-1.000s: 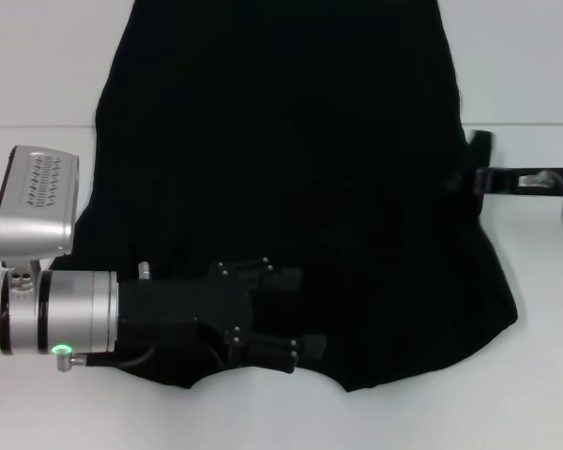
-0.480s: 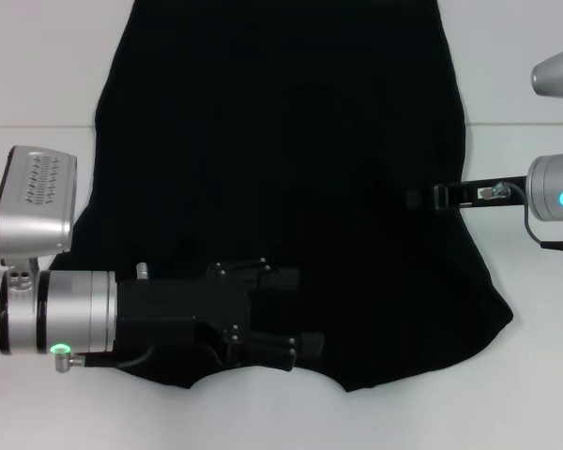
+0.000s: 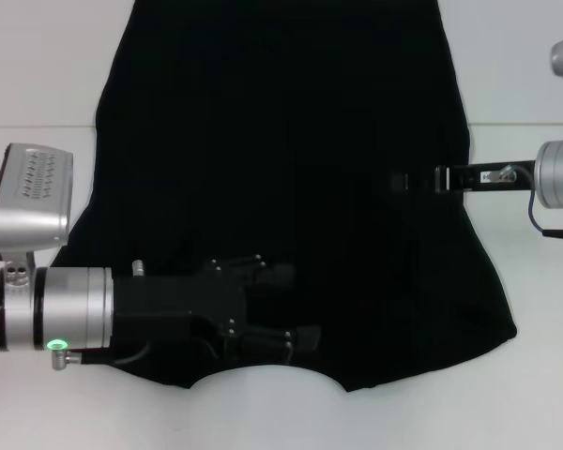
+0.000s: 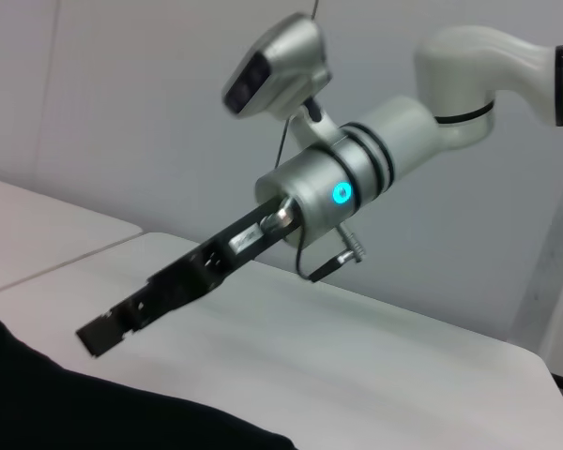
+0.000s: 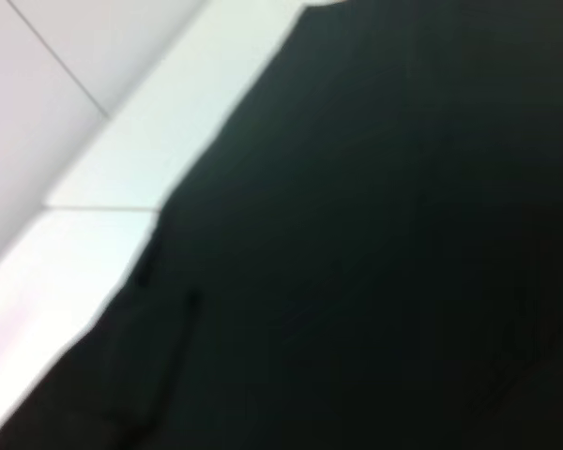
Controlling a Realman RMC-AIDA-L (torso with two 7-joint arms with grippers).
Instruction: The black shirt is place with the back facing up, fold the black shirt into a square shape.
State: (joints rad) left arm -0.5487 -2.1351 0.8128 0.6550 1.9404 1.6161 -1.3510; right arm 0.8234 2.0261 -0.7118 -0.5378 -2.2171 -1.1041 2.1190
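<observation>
The black shirt (image 3: pixel 281 141) lies spread flat over the white table (image 3: pixel 535 394), its curved neckline at the near edge. My left gripper (image 3: pixel 296 307) reaches in from the left, well above the fabric just behind the neckline. Its two fingers stand apart, open, with nothing pinched between them. My right gripper (image 3: pixel 403 180) reaches in from the right, its tip past the shirt's right edge and over the cloth. The left wrist view shows the right gripper (image 4: pixel 98 333) as a thin black bar above the shirt (image 4: pixel 66 412). In the right wrist view the shirt (image 5: pixel 375 234) fills most of the picture.
Bare white table (image 4: pixel 375 375) runs along both sides of the shirt, with a narrow strip at the near edge. A seam in the tabletop (image 3: pixel 38 127) runs across behind the arms. A grey wall stands behind the table in the left wrist view.
My right gripper has moved left, from beside the shirt's right edge to over the cloth, and up a little. The left arm has shifted slightly.
</observation>
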